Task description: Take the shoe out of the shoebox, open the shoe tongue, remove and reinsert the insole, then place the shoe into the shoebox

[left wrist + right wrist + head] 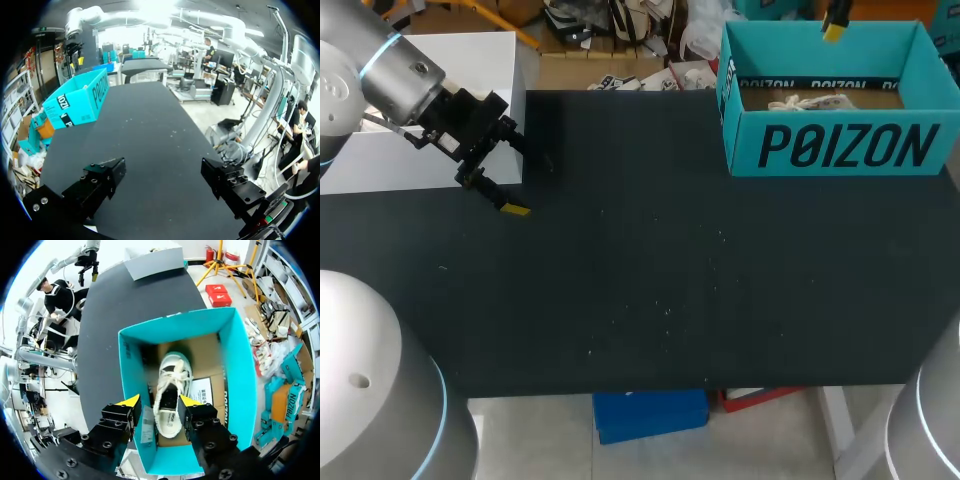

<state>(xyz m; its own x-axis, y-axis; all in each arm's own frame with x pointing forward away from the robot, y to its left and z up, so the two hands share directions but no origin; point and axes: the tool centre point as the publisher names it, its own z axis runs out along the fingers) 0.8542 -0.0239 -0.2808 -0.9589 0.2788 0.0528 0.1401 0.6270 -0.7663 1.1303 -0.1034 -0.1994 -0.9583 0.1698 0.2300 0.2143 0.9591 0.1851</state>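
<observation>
right fingers (131, 402) spread over the shoe (170, 390) in its shoebox (131, 365), left fingers (100, 181) spread near a white box (485, 60)

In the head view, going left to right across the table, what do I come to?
left gripper → bare table → shoebox
</observation>
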